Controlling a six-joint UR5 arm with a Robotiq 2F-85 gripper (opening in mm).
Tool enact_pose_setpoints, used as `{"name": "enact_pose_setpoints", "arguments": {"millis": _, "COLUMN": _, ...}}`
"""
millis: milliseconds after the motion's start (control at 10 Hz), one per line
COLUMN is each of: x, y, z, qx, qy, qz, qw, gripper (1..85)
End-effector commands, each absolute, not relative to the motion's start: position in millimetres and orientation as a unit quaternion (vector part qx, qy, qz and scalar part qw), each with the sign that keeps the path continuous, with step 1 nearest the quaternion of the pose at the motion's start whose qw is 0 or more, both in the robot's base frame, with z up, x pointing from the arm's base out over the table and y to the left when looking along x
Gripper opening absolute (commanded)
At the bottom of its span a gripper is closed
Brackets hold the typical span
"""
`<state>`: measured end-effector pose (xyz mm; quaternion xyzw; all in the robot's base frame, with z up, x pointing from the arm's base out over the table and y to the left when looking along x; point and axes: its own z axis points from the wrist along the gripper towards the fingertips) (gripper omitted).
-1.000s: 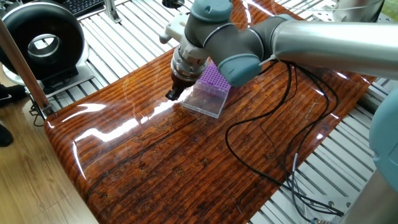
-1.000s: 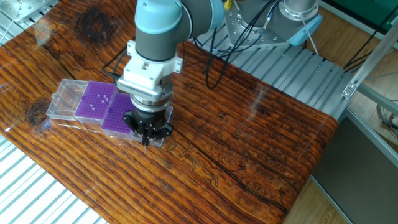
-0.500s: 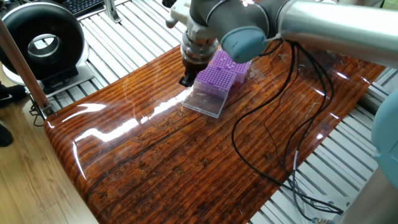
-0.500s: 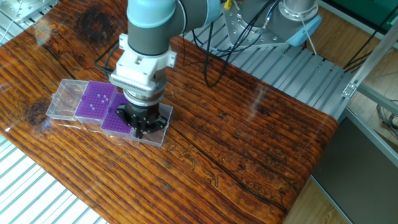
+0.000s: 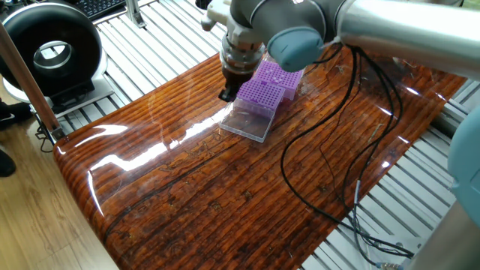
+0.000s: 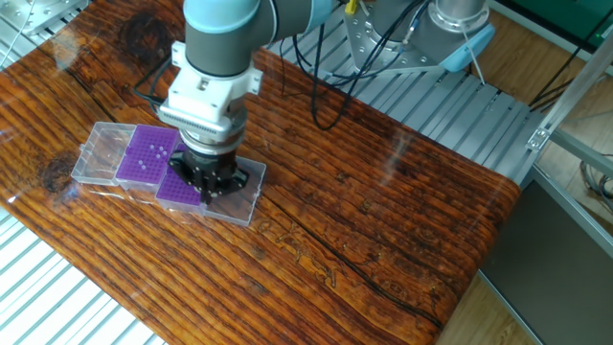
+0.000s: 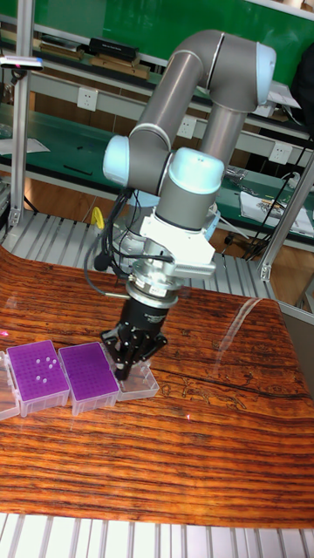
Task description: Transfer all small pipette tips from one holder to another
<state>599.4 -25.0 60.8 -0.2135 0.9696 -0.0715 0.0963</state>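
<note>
Presently: gripper (image 7: 125, 365), fingers drawn together, grasp indiscernible, poised over the near purple rack's (image 7: 87, 370) right edge. Beside that rack, farther left, second purple rack (image 7: 37, 369) bearing a few pale tips. Both on the wooden counter (image 7: 192, 453).

arm: single ur5 arm (image 7: 205, 96), grey links, light-blue joint caps; bends over at the top, then runs down to the wrist
wrist: wrist (image 6: 213, 72) roughly vertical, slight tilt in the tall fixed view, white flange below it
end effector: end effector (image 7: 127, 364) black, two-finger, pointing straight down, low
fingers: fingers (image 6: 203, 189) close together, tips converging; gap too small and dark to say whether they're clamped
cables: black cable (image 7: 106, 253) looped beside the wrist
</note>
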Motion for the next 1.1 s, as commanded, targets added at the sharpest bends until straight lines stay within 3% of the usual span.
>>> {"name": "enact_pose_setpoints", "arguments": {"millis": 0, "x": 596, "y": -47, "z": 69, "qx": -0.225, "qy": 0.967, "qz": -0.089, "qw": 0.080, "gripper": 1.0}}
{"name": "enact_pose_setpoints", "arguments": {"millis": 1000, "x": 593, "y": -112, "z": 69, "qx": -0.249, "qy": 0.960, "qz": -0.120, "qw": 0.043, "gripper": 1.0}}
